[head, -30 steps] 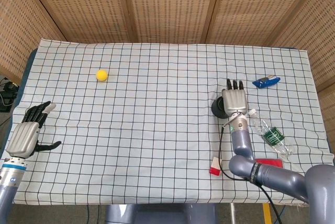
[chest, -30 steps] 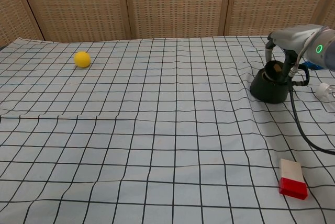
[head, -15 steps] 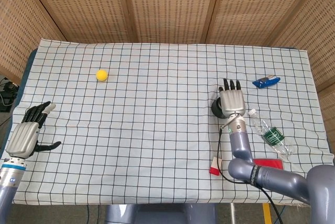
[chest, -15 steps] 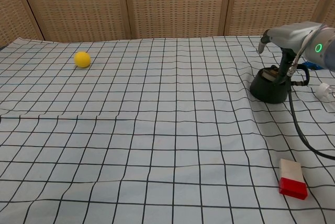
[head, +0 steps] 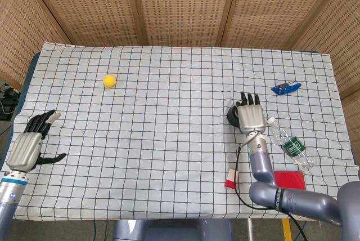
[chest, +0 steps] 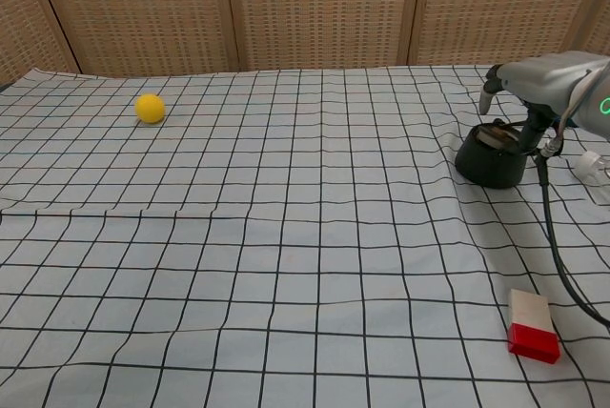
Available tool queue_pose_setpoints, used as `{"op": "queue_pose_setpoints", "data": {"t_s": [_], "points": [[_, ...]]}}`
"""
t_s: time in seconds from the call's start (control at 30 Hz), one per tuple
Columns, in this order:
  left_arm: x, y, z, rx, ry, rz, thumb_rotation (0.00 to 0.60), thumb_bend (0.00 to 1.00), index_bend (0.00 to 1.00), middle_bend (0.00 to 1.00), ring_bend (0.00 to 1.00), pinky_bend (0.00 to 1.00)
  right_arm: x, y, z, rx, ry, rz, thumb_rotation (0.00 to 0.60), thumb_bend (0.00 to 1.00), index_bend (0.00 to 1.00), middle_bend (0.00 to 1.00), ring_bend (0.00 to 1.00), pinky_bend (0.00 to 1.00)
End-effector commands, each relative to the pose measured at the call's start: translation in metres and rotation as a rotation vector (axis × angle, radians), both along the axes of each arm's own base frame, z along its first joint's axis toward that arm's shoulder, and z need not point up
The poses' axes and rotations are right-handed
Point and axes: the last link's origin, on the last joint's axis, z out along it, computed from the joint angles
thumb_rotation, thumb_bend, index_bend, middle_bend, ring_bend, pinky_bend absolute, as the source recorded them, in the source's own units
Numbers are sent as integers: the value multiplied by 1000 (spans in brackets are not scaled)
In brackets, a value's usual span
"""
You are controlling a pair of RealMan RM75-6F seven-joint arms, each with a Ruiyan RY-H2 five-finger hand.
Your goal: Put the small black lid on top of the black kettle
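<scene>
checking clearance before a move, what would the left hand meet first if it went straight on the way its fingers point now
Nothing, as far as the head view shows: the left hand points up and away over bare checked cloth. The yellow ball lies well right of that line, though depth is unclear.

Tablecloth (head: pixel 169 139): white with a black grid of squares, filling the middle of the frame
Ball (head: pixel 109 80): yellow, upper left
Kettle (chest: pixel 490 162): black, at right, its small lid (chest: pixel 493 134) black too
Right hand (head: pixel 250 116): silver-grey back, black fingers
Left hand (head: pixel 27 145): silver-grey back, black fingers, lower left edge
Block (chest: pixel 532 325): white above, red below, lower right
Bottle (head: pixel 289 143): clear, green label
Flat card (head: pixel 289 179): red, lower right
Wall panels (head: pixel 180 4): tan, finely dotted
</scene>
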Motion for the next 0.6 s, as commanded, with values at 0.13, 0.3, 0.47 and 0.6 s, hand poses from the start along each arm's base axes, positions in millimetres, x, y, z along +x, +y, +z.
{"op": "queue_pose_setpoints", "data": {"t_s": [0.13,0.3,0.47,0.6], "points": [[1,-1,0,-3,-1,-4,600,11,17,0,0,0,-1,5,-3,5,-12,8,600,538,335,0,0,0],[1,-2,0,-5,2,-7,600,11,17,0,0,0,0,8,-6,12,-23,11,600,538,336,0,0,0],[2,-3,2,0,3,-10,600,11,17,0,0,0,-3,6,-12,21,-23,-1,600,535,337,0,0,0],[2,-4,2,-1,4,-11,600,11,17,0,0,0,-8,5,-15,27,-20,-13,600,535,338,0,0,0]]}}
